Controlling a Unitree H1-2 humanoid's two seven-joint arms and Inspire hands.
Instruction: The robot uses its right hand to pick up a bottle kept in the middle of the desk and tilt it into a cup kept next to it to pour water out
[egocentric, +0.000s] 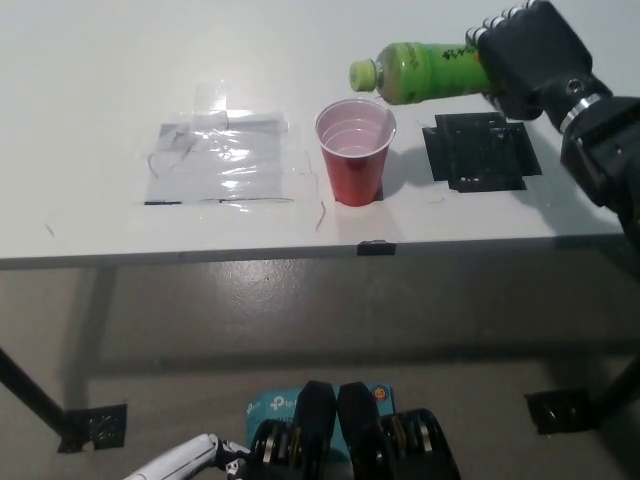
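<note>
Gripping the green bottle (425, 72) near its base, the black right hand (525, 55) holds it nearly level, capped neck over the desk (90, 80) at twelve o'clock of the red cup (354, 150). Its label print is unreadable. The white left hand (185, 463) rests at seven o'clock, its fingers unclear.

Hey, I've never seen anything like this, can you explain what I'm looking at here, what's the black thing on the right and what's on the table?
This is one picture from a camera on a humanoid robot's head, looking steeply down at a white desk. The black shape is the robot's right hand, holding a green bottle tipped sideways, its cap pointing toward an upright red cup. Beside the cup lie a clear plastic sheet taped down and a black patch. The white left hand rests at the bottom edge, barely visible.
</note>
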